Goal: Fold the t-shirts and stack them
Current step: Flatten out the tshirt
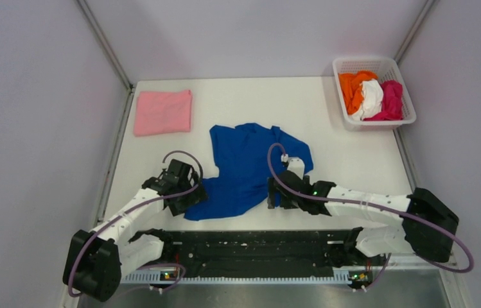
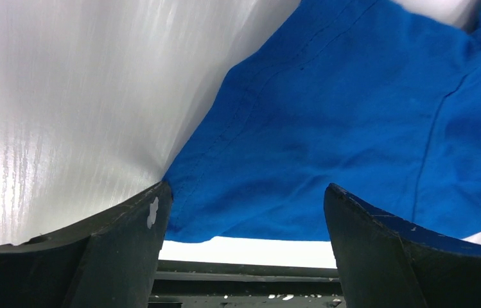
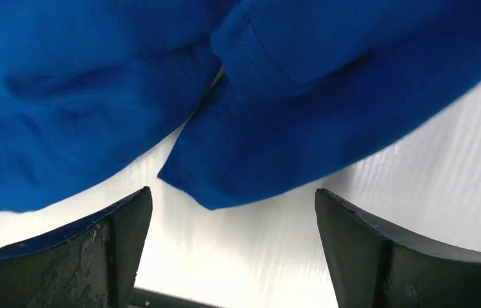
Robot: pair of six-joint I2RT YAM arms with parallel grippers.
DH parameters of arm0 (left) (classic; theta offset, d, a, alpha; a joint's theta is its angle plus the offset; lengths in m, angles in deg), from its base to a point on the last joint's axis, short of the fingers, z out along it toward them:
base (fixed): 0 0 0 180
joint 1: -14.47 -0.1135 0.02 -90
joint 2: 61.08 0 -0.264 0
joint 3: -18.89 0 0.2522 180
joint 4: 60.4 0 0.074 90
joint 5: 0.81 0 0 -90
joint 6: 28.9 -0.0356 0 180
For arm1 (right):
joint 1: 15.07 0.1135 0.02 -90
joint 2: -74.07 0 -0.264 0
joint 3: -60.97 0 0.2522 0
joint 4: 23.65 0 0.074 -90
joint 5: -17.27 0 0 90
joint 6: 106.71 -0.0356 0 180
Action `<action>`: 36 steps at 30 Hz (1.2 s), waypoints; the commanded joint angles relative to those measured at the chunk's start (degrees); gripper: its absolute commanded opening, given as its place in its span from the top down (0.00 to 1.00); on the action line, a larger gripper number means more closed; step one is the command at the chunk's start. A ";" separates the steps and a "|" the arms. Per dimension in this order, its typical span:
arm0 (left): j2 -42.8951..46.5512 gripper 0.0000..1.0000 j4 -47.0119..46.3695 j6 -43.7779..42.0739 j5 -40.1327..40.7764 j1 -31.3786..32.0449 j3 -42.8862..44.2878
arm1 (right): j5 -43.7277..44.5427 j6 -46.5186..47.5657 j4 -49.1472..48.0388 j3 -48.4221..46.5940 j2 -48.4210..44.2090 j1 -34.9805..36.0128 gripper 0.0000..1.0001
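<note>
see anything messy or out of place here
The blue t-shirt lies crumpled and askew mid-table, unlike the pink t-shirt folded flat at far left. The basket holds more bunched shirts.

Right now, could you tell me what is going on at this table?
Both arms are working on the blue t-shirt, which lies rumpled in the middle. The left gripper and right gripper, both open, sit at its near edge, not yet gripping. A pink t-shirt lies folded at the far left; orange, white and magenta ones wait in the basket far right.
</note>
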 commanded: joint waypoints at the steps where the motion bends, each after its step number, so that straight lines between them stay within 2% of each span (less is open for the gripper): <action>1: -0.50 0.11 -4.30 1.80 -0.38 0.93 -1.61 | 3.29 -2.28 -5.55 -3.24 6.41 1.76 0.06; 6: -2.20 0.21 -9.27 2.98 -2.85 2.08 -3.82 | 5.58 -4.41 -5.44 -3.96 10.87 1.99 0.10; 10: -3.75 0.35 -12.41 3.13 -3.52 3.33 -4.73 | 7.55 -5.92 -4.59 -3.23 10.93 1.97 0.22; 12: -4.68 0.49 -14.19 3.24 -4.12 4.42 -4.95 | 7.68 -6.32 -4.82 -2.51 10.11 1.92 0.32; 13: -5.07 0.59 -15.01 3.50 -4.20 4.97 -4.95 | 7.80 -6.41 -5.02 -2.03 9.38 1.93 0.40; 16: -6.34 1.00 -16.44 3.31 -4.88 6.12 -4.13 | 8.79 -6.73 -5.08 -0.83 6.78 2.00 0.74; 18: -6.38 1.00 -16.38 2.43 -5.01 6.57 -3.11 | 10.28 -6.93 -3.81 -0.44 4.78 1.92 0.93; 20: -5.25 1.00 -16.17 1.66 -5.04 6.65 -2.15 | 12.17 -6.98 -2.06 -0.09 2.70 1.84 1.00; 25: 0.35 1.00 -12.91 -1.54 -3.49 6.69 2.81 | 13.15 -4.99 -0.35 1.19 -2.61 -1.42 1.00; 30: 5.07 1.00 -13.68 -3.11 1.22 6.63 10.17 | 13.42 1.90 -0.26 1.09 -11.28 -9.03 1.00; 33: 4.25 1.00 -17.07 -4.25 3.21 6.53 15.52 | 13.25 6.24 -1.62 -1.13 -17.39 -15.12 1.00; 36: 0.10 1.00 -15.73 -6.98 5.28 6.12 25.53 | 11.51 12.40 -5.44 -5.64 -21.00 -19.95 1.00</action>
